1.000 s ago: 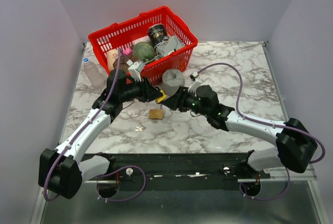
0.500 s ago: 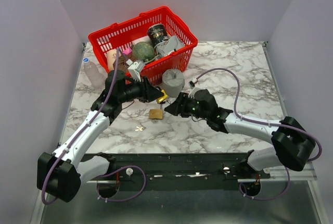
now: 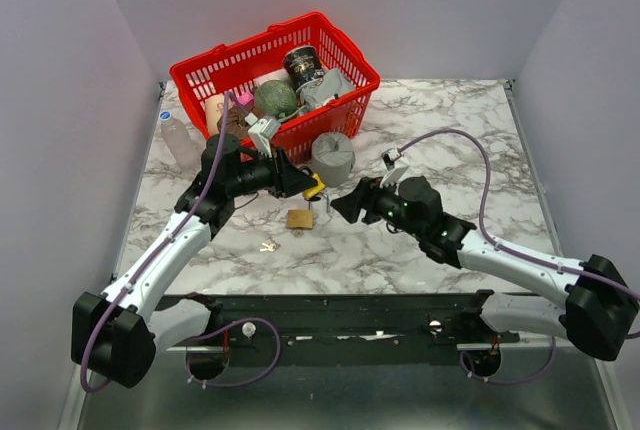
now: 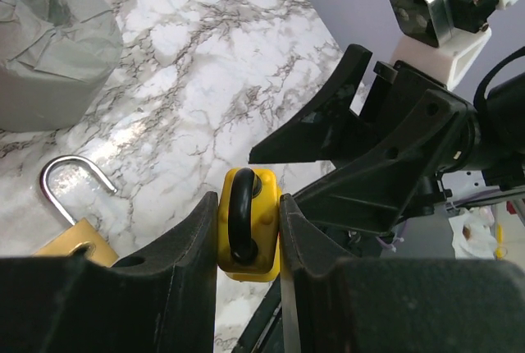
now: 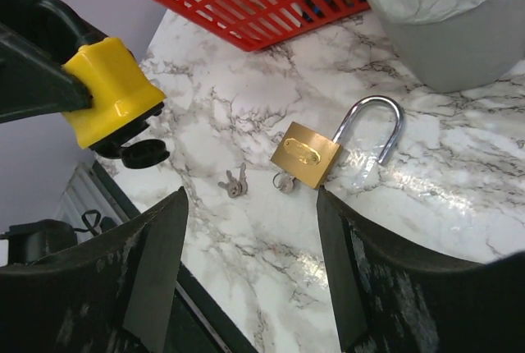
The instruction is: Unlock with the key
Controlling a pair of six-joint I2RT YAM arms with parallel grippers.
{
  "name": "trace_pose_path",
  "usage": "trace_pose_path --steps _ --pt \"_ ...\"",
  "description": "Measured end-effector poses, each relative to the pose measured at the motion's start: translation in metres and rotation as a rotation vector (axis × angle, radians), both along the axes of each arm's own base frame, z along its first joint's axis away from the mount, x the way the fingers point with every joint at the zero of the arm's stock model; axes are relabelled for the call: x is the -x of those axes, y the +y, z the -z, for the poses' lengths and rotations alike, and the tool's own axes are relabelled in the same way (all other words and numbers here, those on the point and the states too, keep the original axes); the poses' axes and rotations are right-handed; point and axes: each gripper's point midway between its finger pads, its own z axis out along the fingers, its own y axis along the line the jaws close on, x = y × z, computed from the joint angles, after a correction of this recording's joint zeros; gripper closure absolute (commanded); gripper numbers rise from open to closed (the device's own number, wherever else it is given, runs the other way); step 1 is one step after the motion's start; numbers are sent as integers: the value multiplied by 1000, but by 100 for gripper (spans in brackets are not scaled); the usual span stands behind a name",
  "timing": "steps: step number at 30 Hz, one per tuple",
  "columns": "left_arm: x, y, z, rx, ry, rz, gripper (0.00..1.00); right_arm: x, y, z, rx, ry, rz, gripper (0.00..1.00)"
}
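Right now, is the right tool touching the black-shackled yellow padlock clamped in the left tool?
Apart. The right wrist view shows bare marble tabletop between the open right tool and the yellow padlock held by the left tool.

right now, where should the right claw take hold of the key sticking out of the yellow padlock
Probably its black head, the only part showing below the yellow padlock that the left claw clamps. Come from the open side facing the right claw, pinching the head's flat faces so it can turn.
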Motion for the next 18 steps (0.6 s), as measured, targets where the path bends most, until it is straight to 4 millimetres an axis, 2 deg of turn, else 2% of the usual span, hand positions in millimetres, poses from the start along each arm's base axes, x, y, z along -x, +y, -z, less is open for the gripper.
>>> trace_pose_path --steps 8,18 --pt "5 -3 -5 19 -15 38 100 -13 1 5 51 -23 33 28" --pt "5 -5 -5 23 -12 49 100 -18 8 -7 20 -51 31 28"
